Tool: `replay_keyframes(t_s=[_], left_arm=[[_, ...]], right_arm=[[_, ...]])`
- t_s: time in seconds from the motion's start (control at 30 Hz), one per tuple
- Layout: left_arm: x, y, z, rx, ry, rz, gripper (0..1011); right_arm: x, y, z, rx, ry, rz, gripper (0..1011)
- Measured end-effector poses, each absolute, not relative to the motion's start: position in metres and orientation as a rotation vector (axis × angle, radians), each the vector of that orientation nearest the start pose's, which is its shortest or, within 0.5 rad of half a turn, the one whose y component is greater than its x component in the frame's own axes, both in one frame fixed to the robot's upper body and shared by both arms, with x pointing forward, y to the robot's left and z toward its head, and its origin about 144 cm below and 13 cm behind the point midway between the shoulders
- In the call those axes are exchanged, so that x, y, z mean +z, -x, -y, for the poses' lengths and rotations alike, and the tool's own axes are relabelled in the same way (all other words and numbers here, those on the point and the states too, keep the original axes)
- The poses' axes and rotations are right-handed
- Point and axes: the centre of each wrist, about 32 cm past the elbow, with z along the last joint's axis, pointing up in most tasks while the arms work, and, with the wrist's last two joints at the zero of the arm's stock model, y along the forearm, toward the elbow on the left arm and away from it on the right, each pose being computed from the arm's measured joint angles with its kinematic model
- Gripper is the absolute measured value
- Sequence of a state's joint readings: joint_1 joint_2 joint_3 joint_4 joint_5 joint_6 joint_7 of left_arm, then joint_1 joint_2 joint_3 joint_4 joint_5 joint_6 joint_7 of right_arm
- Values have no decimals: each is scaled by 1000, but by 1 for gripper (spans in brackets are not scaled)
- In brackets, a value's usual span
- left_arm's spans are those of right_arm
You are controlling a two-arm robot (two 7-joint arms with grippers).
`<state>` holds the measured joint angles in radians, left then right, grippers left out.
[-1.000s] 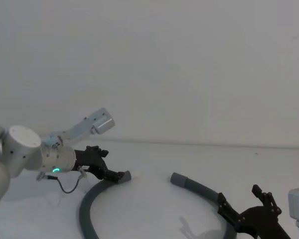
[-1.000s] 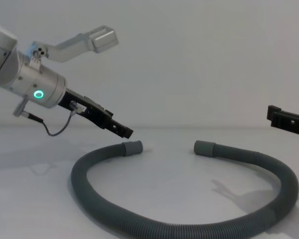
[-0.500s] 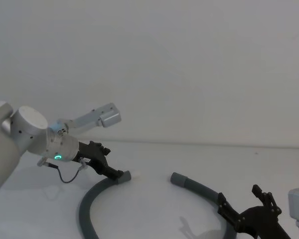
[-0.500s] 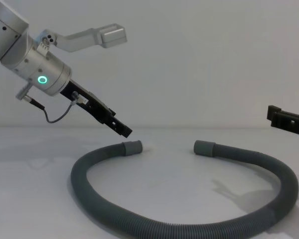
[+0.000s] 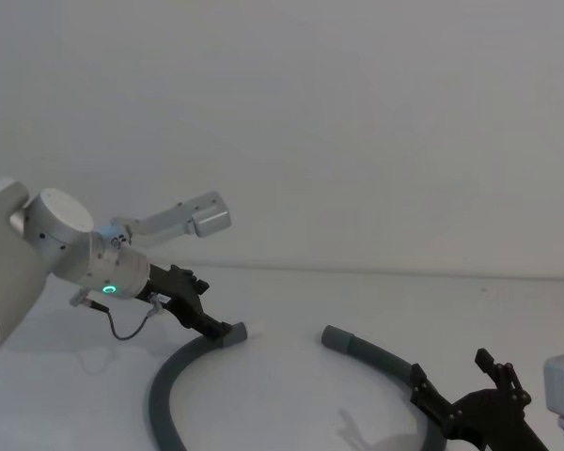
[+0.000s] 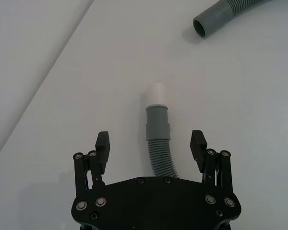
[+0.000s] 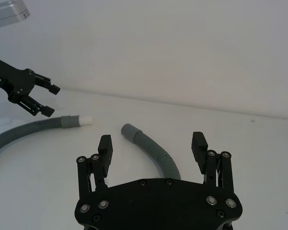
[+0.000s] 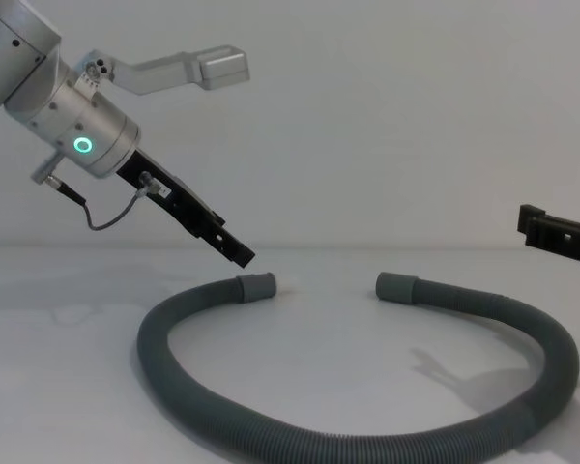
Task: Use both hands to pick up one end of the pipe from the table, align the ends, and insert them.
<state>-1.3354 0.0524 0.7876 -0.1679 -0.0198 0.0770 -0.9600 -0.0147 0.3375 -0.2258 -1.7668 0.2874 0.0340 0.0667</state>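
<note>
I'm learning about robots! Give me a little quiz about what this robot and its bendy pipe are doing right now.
1. True or false: the left tool hovers open just above the corrugated hose, not touching it.
2. Which end carries the whitish tip? A) the cuff below the left tool B) the other cuff C) both cuffs
3. Fill in: the right tool hangs open, and the plain cuff lies ___ from the tipped one on the white table.
Key: 1 true. 2 A. 3 apart.
</note>
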Motion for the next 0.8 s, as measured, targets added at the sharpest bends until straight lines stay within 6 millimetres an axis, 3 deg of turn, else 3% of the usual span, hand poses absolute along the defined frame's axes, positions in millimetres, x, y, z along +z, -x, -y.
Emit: replay_keyframes(t_s=[0.8], left_arm=[[1339,-731,-221,481,-798,65,1002]], right_arm=[[1189,-443,237,-1229,-26,75,1003]])
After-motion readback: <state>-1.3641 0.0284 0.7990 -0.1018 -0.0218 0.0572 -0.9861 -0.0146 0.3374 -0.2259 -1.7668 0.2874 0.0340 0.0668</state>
